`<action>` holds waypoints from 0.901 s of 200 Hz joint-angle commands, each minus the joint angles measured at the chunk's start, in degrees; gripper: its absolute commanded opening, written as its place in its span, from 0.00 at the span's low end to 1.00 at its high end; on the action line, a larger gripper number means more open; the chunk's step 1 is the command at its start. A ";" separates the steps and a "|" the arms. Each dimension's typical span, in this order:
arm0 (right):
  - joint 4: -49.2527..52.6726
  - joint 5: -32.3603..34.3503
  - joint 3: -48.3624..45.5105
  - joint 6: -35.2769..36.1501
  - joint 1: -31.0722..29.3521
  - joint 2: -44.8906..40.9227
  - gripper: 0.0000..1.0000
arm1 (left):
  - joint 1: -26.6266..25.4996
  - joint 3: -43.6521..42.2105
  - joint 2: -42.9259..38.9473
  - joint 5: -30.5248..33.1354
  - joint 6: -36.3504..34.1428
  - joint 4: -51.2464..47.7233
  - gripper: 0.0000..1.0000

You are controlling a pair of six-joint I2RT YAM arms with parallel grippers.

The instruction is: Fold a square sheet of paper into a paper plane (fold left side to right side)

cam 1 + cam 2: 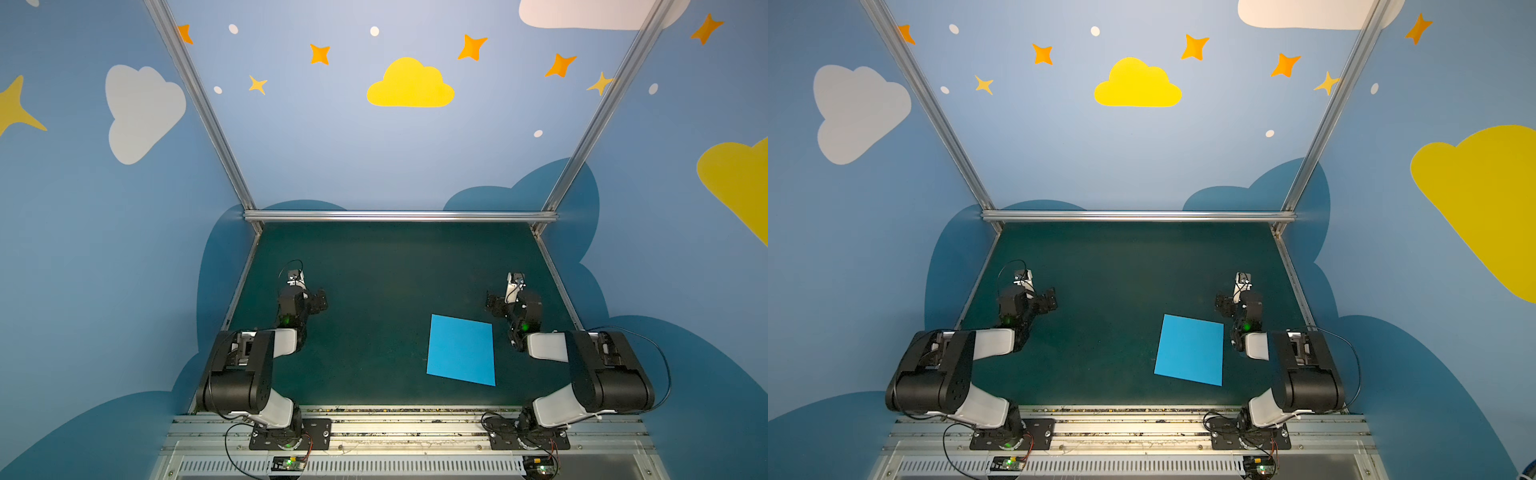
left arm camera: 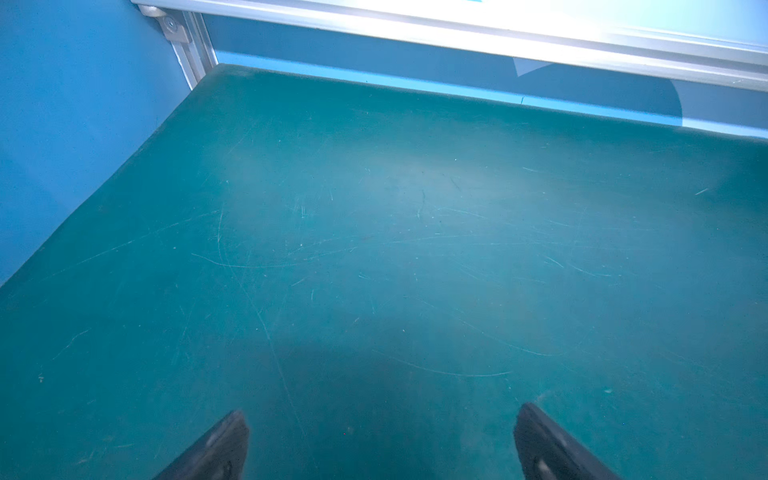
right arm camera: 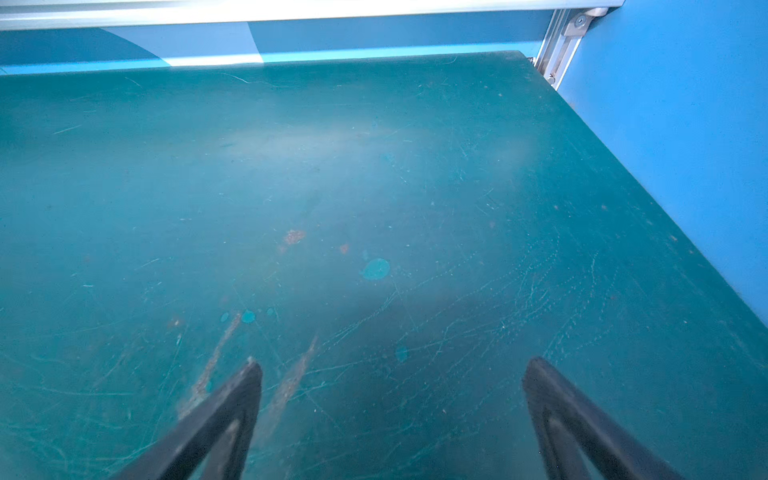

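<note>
Dark green mat, blue cloud-and-star walls. square sheet of paper flat, unfolded, slightly rotated, right of centre, near side. left gripper jaws spread wide, empty, over bare mat at left. right gripper same: wide, empty, near paper's far right corner, apart from it

Dark green counter, crossed by fine pale scratches; left gripper, black jaws set wide apart, only the tips in view; blue wall alongside; aluminium rail above the far edge; bracket at the corner.
</note>
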State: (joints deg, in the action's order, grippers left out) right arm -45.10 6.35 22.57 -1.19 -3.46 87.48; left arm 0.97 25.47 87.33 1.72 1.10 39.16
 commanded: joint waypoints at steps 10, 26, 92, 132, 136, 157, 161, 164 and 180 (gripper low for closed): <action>0.46 -0.37 0.90 0.14 0.12 -1.16 0.97 | 0.15 0.00 -0.62 -0.65 0.30 -0.12 1.00; 0.49 -0.34 0.92 0.14 0.13 -1.10 0.97 | 0.16 0.26 -0.43 -0.75 0.30 -0.46 1.00; 8.58 2.82 3.78 -1.90 0.43 -4.88 0.97 | 0.08 2.53 -3.48 2.52 1.55 -6.67 1.00; 30.40 6.20 11.72 -11.17 0.50 -15.53 0.97 | -0.73 6.58 -11.22 6.72 3.35 -18.01 1.00; 33.22 4.67 12.90 -12.70 0.71 -16.44 0.97 | -0.83 6.94 -12.08 6.87 4.15 -19.07 1.00; 45.52 -0.15 18.55 -25.22 0.94 -19.83 0.97 | -1.54 10.12 -16.62 7.06 11.01 -25.99 1.00; 48.41 -0.16 19.51 -28.44 1.04 -20.29 0.97 | -1.61 10.82 -17.20 6.61 12.63 -27.61 1.00; 50.79 -0.28 20.09 -30.35 1.10 -20.55 0.97 | -1.81 11.42 -17.80 6.18 13.81 -28.80 1.00; 56.54 -6.27 21.64 -32.41 1.60 -21.41 0.97 | -3.01 14.46 -20.15 3.86 19.32 -34.79 1.00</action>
State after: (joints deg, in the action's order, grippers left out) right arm -6.79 7.42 41.71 -21.43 -2.61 67.51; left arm -0.62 35.97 70.35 7.14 10.37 16.49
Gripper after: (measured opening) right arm 0.971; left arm 0.998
